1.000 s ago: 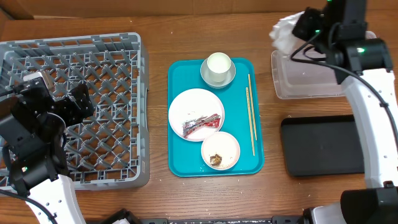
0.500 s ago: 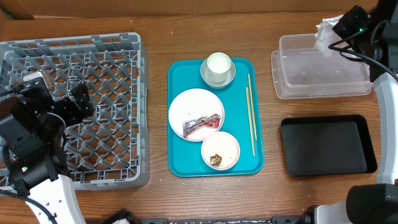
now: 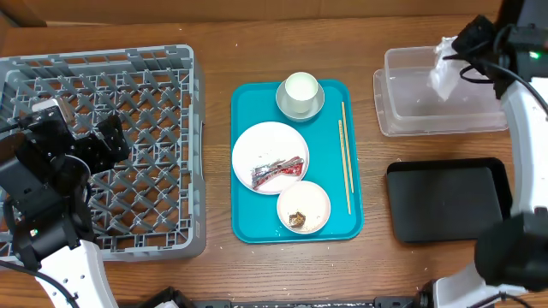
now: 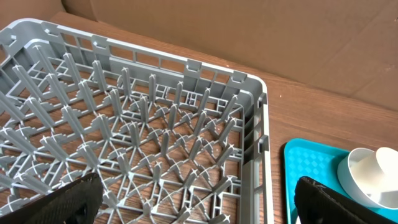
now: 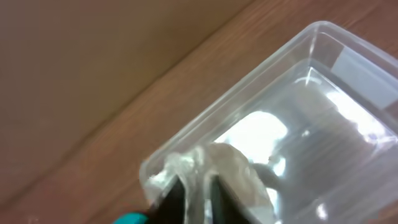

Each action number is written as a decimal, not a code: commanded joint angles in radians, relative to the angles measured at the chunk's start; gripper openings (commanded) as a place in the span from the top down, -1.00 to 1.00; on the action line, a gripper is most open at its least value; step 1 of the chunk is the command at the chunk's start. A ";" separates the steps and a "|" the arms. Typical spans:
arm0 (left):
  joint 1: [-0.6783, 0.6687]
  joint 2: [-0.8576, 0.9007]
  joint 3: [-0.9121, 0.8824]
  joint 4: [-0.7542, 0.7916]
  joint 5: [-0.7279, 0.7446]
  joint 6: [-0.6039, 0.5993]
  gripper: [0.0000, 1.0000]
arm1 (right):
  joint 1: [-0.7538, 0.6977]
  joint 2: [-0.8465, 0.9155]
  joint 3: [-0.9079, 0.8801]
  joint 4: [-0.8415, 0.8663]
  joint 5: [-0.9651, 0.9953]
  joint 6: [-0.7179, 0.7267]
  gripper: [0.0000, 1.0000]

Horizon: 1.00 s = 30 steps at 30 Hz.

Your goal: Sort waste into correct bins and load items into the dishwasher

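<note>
One crumpled white paper napkin (image 3: 443, 77) sits, it seems, pinched in my right jaws above the clear tub (image 3: 384, 96). My left jaws hang spread wide over the grey dish rack (image 4: 155, 134).

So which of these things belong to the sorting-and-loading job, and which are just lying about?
Job: napkin, wrapper, scraps, tub, black tray, plate, scrap bowl, cup, bowl under cup, chopsticks, rack.

Lying about: teal tray under the dishes, cardboard behind the table.
</note>
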 commanded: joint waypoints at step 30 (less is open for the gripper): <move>0.004 0.006 0.016 0.001 0.017 -0.016 -1.00 | 0.708 0.062 -0.035 -0.124 -0.148 -0.354 -1.00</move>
